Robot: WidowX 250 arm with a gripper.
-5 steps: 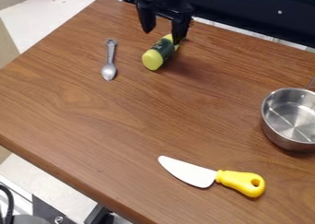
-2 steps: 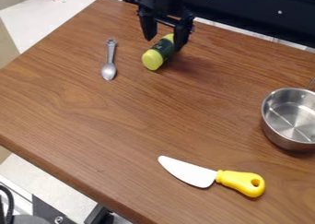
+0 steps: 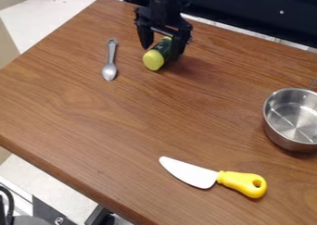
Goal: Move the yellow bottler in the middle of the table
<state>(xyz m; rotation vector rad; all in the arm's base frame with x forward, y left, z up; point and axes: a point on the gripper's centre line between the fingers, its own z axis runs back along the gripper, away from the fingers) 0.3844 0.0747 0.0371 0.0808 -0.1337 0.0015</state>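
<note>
Gripper (image 3: 162,52) has come lower & twd camera round yellow btl (image 3: 153,60); btl itself hasn't shifted.
Jaws apart, no grip yet: one finger on the side twd spoon (image 3: 110,71), w/ a gap to btl, other along opp. side, contact can't tell. Btl lies just view-R of spoon, on its side, long axis slanting, yellow end twd camera, rest running back betw. fingers. They straddle that axis, so prob. close across it, lift, carry twd camera to mid of table (image 3: 93,108). Metal pan (image 3: 282,140) upright, well view-R of spoon, bare steel inside; knife (image 3: 204,175) well camera-side of spoon.
</note>
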